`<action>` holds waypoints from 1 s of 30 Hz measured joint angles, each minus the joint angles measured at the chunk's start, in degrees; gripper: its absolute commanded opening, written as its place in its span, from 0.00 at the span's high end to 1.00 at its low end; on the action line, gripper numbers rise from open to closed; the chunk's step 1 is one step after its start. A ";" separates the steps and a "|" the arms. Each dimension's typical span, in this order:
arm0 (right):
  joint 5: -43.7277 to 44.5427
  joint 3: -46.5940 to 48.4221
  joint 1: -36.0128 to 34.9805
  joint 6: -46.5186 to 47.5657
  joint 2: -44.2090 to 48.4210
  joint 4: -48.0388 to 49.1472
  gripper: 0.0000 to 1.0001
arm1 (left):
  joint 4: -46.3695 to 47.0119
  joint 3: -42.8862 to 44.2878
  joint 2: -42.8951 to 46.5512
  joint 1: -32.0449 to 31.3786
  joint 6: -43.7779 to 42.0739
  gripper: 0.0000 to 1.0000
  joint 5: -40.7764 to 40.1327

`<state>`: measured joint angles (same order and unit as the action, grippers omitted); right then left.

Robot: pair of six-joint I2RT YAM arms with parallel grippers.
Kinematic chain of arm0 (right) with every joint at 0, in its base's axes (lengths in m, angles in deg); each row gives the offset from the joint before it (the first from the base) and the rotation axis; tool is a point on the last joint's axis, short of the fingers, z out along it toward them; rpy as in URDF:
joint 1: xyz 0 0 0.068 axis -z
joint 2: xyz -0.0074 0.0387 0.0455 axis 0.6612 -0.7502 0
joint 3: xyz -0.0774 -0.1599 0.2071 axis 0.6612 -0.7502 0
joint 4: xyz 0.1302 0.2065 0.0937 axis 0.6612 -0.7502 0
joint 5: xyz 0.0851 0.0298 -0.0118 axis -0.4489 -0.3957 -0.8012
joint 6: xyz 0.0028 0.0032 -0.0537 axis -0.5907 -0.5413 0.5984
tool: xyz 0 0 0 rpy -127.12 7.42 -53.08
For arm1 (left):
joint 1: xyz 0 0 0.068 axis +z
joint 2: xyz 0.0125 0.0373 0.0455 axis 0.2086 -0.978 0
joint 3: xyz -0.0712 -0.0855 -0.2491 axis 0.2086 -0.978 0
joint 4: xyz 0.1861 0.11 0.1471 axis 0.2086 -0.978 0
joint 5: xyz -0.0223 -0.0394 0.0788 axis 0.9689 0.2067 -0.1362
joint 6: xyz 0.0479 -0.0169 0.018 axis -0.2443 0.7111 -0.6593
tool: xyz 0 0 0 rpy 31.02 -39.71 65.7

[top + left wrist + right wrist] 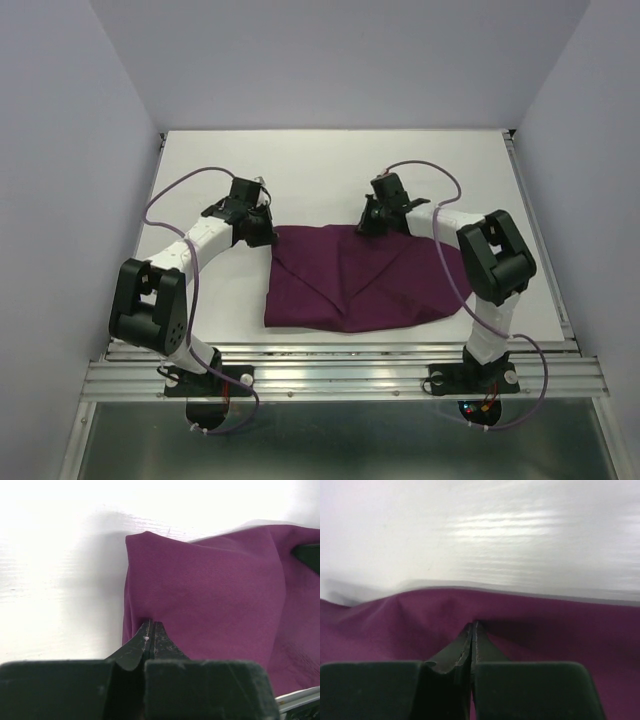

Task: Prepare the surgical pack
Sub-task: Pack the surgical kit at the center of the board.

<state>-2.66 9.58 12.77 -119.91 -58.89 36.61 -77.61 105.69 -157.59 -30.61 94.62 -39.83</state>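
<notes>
The left gripper (151, 625) has its jaws pressed together on a thin pinch of the surgical pack (350, 285) at the cloth's far-left corner. The right gripper (472, 626) is likewise clamped on the far edge, further right, where the fabric rises in a low ridge toward its tips.

The pack lies on the near middle of the tabletop (330, 160), between the two arms. It is already gathered into a compact shape, with angled flaps overlapping and their creases running toward the near edge.

Folding looks well advanced but not finished. The far edge, held at two places, probably has yet to be carried over or pulled straight, and the near-right side bulges loosely.

No tray, box or other container is in view. Whether anything lies wrapped inside the folds cannot be told.
</notes>
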 measured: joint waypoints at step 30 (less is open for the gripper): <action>5.92 -10.82 21.27 8.13 21.20 -6.10 0.99 | -1.14 -0.72 3.89 2.01 -0.48 1.00 0.76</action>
<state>3.26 -1.24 34.04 -111.78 -37.69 30.51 -78.75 104.97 -153.70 -28.60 94.14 -39.07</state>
